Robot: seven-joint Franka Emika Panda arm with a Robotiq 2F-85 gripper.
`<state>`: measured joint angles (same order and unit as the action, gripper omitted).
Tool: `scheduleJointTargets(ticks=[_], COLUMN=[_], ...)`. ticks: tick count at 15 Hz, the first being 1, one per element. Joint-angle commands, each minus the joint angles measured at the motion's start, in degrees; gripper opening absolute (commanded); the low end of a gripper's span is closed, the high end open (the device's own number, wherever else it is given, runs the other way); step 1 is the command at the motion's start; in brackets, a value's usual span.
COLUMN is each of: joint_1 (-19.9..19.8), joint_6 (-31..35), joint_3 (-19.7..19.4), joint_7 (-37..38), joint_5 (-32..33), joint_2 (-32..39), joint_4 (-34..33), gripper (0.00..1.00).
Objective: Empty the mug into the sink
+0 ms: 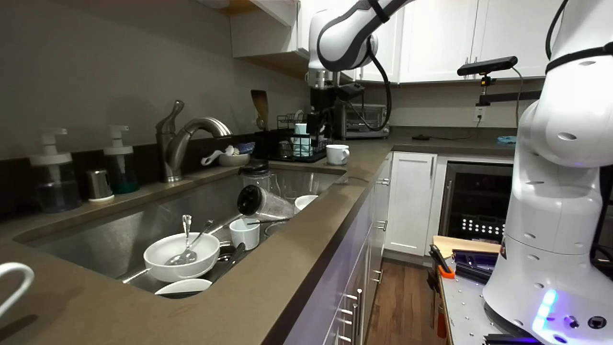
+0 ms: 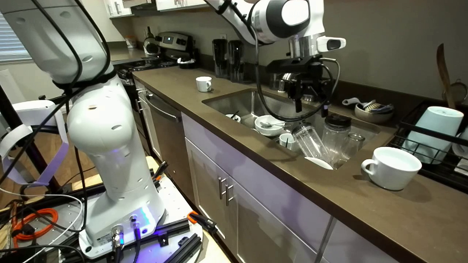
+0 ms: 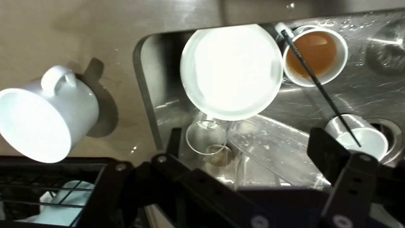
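My gripper stands open over the steel sink, nothing between its fingers; in both exterior views it hangs above the basin's rack end. A white mug rests upright on the counter beside that end, also showing in the wrist view with its inside washed out by glare. A second white mug is on the counter past the opposite end; only its handle shows in an exterior view. Inside the sink, a white cup holds brown liquid, with a thin dark stick lying across its rim.
Also in the sink are a white bowl with spoons, a tilted clear bottle, a lidded jar and a glass. The faucet rises behind the basin. A black dish rack adjoins the counter mug.
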<state>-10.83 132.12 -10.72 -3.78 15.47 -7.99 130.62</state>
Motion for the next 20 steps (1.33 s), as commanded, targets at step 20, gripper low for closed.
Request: scheduleJointTargets(ticks=[20], joint_1=[-7.94], joint_6=[-12.16], joint_3=[-9.65], joint_7=[19.52], joint_5=[-9.41], joint_2=[11.92], joint_4=[-19.51], gripper=[1.0])
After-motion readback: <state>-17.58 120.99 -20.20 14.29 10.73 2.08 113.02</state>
